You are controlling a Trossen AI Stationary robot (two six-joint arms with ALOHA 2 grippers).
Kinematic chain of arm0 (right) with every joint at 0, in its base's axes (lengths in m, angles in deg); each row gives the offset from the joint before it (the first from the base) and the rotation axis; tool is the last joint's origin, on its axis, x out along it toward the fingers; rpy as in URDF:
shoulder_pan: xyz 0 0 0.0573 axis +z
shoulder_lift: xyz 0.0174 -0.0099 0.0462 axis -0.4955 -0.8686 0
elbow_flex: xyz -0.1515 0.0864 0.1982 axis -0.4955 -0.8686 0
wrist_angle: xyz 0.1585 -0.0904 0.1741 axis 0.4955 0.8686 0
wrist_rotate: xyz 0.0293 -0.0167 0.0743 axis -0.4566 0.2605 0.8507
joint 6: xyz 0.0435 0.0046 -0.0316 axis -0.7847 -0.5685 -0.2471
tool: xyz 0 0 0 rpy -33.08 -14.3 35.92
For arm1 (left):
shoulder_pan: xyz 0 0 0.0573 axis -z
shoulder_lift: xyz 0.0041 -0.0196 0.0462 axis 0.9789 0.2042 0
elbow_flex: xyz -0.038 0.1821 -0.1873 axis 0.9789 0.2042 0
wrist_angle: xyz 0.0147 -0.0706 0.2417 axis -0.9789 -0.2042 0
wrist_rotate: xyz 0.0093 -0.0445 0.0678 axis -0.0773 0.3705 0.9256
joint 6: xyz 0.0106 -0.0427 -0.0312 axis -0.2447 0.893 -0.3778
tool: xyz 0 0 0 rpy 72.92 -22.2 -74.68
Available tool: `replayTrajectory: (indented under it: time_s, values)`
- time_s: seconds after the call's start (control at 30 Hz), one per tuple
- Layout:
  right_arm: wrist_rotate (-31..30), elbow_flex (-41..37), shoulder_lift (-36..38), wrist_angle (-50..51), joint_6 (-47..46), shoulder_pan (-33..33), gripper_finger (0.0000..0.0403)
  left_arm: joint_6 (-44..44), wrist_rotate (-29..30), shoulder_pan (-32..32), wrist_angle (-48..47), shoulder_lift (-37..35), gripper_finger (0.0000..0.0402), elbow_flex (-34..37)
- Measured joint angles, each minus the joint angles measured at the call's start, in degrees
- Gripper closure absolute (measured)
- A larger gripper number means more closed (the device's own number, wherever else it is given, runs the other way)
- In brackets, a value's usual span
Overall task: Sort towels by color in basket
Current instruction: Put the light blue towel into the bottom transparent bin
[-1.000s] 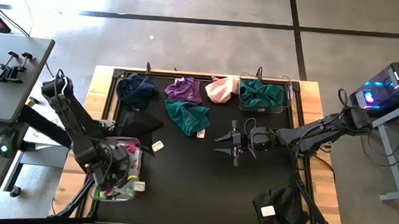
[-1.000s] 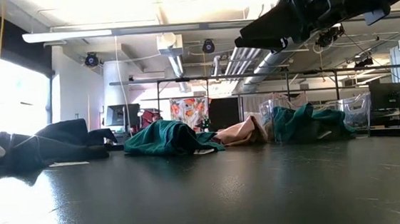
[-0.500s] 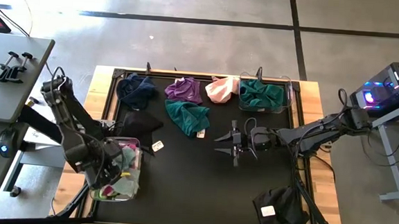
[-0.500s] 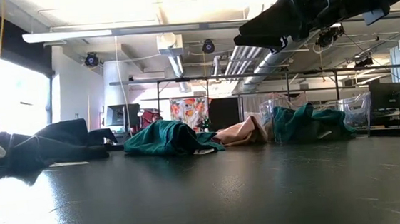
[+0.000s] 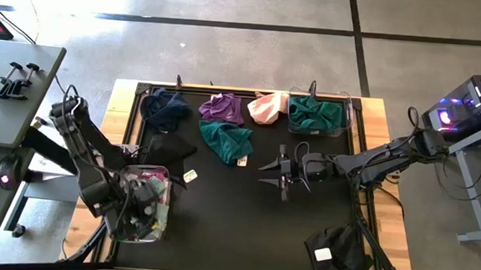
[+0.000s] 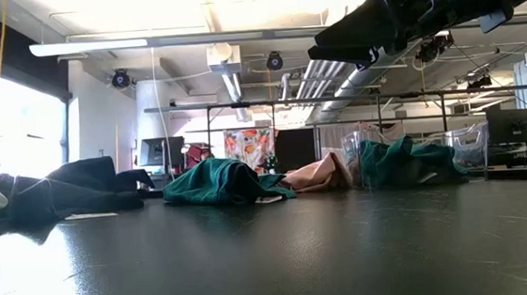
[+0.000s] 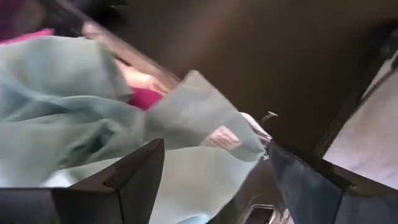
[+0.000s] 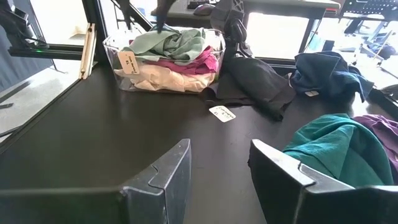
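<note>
Soft cloth towels, clear plastic bins and a matt black mat on a pale wooden table.

Folded teal cloth towel (image 5: 224,140), crumpled purple cloth towel (image 5: 221,108), navy cloth towel (image 5: 164,109) and pale pink cloth towel (image 5: 265,108), all soft, matt and creased; limp black cloth towel (image 8: 255,81), dull and wrinkled. Clear glossy plastic bin (image 8: 163,79) filled with mint, magenta and cream cloth; second clear plastic bin (image 5: 318,115) holding teal cloth. Smooth black table mat (image 6: 272,260), faintly reflective under low light, framed by light bare wood table edge (image 5: 387,236). Small white paper tag (image 8: 222,113), flat and matt. Dark, smooth, hard-looking right gripper fingers (image 8: 165,176).
</note>
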Motion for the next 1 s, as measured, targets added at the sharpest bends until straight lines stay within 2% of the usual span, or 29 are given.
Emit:
replayTrajectory:
  time_s: [0.13, 0.23, 0.43, 0.6, 0.77, 1.0]
  values:
    - [0.0, 0.0, 0.0, 0.02, 0.73, 0.0, 0.0247, -0.51, -1.01, -1.01, -0.42, 3.78, 0.0133, 0.35]
    - [0.0, 0.0, 0.0, 0.02, 0.97, 0.02, 0.0247, -0.26, -3.04, -1.74, 2.28, 4.69, 0.0143, 3.35]
    - [0.0, 0.02, 0.0, 0.09, 0.89, 0.02, 0.0247, 3.75, -11.15, -2.54, 10.33, 3.25, 0.0172, 12.96]
    - [0.02, 0.02, 0.0, 0.13, 0.37, 0.04, 0.0247, 5.9, -16.73, -2.54, 12.75, 1.24, 0.0203, 16.92]
    - [0.02, 0.02, 0.0, 0.13, -0.17, 0.04, 0.0247, 5.68, -20.09, -2.5, 10.66, -1.58, 0.0245, 15.45]
    - [0.02, 0.02, 0.0, 0.11, -0.25, 0.04, 0.0247, 6.19, -18.89, -2.48, -5.54, -5.32, 0.0307, 6.36]
